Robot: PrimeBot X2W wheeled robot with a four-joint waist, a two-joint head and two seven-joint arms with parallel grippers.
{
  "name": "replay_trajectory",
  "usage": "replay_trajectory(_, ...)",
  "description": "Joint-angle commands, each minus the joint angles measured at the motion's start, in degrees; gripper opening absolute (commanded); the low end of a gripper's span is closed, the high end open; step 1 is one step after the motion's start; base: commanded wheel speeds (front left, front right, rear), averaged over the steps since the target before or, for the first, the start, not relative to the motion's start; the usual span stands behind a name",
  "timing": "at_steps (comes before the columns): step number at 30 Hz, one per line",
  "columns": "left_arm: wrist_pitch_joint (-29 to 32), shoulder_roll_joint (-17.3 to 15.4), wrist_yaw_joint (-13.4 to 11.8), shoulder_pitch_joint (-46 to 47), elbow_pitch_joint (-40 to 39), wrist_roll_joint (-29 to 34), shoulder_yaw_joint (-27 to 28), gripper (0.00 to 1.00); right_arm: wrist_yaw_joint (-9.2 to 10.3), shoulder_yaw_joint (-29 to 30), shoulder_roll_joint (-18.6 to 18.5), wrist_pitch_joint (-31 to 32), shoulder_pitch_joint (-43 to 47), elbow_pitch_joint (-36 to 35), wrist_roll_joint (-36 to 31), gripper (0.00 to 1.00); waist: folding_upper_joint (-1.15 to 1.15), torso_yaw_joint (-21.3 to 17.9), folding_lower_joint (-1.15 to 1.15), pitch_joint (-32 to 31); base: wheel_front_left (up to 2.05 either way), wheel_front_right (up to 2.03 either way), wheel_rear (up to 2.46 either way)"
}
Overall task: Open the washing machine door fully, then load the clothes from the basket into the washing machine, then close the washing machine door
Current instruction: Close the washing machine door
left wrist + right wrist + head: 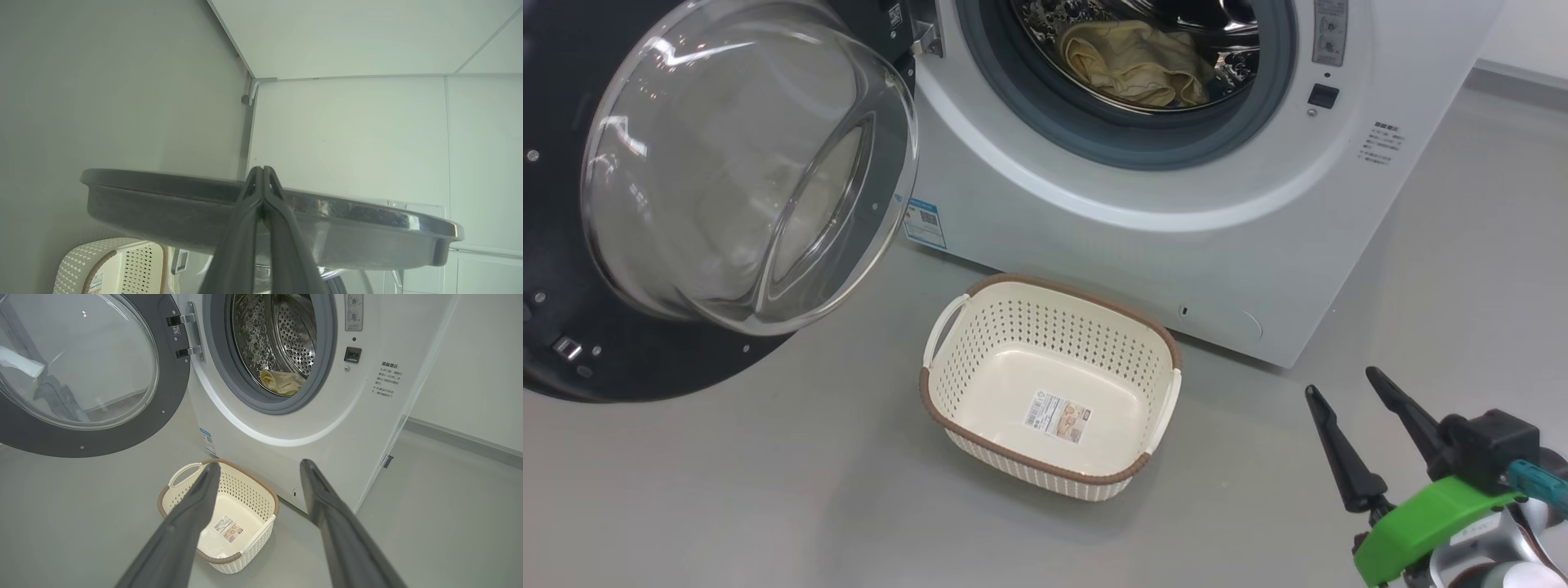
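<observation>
Since basket (1054, 322) sits empty on floor (768, 490) just before washing machine (1094, 245), I judge door closing the one step not yet done.

- Right gripper (1341, 381) released, fingers spread, over bare floor right of basket. Open room there, but machine's front corner is close.
- Left gripper (263, 167) clenched on nothing, tips at rim of wide-open washing machine door (743, 163); contact unclear. Risk: tips skid off glossy rim under push.
- Clothes (1135, 61) low in drum, near gasket (1119, 139). Risk: stray fold gets pinched.
</observation>
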State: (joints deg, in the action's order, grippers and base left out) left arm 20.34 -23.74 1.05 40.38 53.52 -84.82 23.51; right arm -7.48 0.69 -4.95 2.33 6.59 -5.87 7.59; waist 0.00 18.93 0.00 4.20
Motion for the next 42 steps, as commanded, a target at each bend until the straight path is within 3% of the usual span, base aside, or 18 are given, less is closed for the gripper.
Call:
replay_trajectory(1, 0.93, -2.86, 0.56, 0.32, -1.45, -0.54, 0.61, 0.0, -0.01, -0.85, -1.29, 0.2, -2.42, -2.25, 0.48, 1.0, 0.0, -0.09, 0.0, 0.05, 0.0, 0.0, 0.0)
replay_trajectory(22, 14.88, 0.0, 1.47, -1.81, -3.25, -1.44, -3.87, 0.0, -0.01, -0.86, -1.05, 0.19, -3.14, -2.15, 0.64, 1.0, 0.0, -0.28, 0.0, 0.18, 0.0, 0.0, 0.0)
replay_trajectory(29, 18.91, 3.55, 2.14, -3.03, -5.22, -3.47, -4.34, 0.0, -0.01, -1.05, -0.86, 0.02, -3.46, -1.81, 0.64, 1.0, 0.0, -0.17, 0.0, 0.29, 0.0, 0.0, 0.0)
replay_trajectory(42, 24.06, 10.62, 5.92, -6.44, -13.23, -4.19, -7.95, 0.0, -0.01, -1.61, -0.54, -0.53, -3.96, -0.96, 0.8, 1.0, 0.0, -1.43, 0.0, 0.26, 0.0, 0.0, 0.0)
